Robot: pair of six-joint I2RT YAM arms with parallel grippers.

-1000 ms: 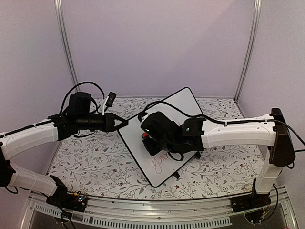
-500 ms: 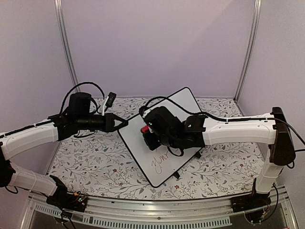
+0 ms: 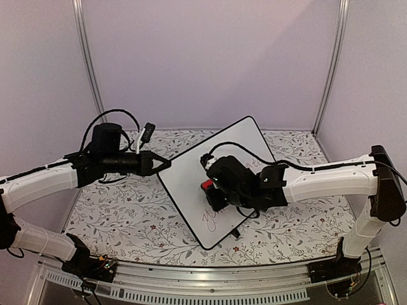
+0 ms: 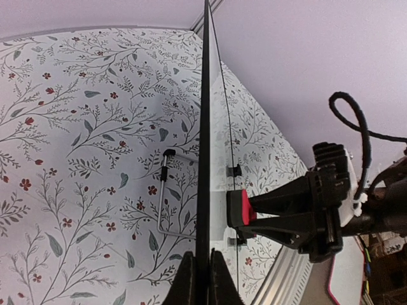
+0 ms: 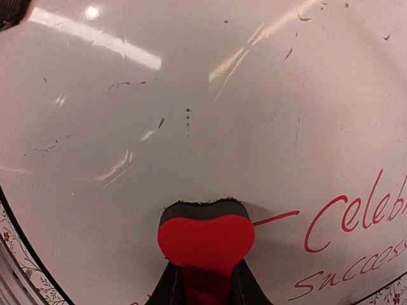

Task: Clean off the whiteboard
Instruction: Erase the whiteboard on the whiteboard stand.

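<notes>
The whiteboard (image 3: 187, 181) stands tilted at table centre. The left gripper (image 3: 167, 164) pinches its 9 o'clock edge, and the right gripper (image 3: 210, 190) is clamped on the red eraser (image 5: 205, 238), pressed flat to the board. In the right wrist view red writing (image 5: 356, 216) lies at the eraser's 3 o'clock, so the wipe should go that way with firm, even pressure.

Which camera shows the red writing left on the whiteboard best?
Right wrist: the writing is close and legible beside the eraser. The top view shows it faint and partly behind the right arm. Left wrist sees the whiteboard edge-on, no writing.
</notes>
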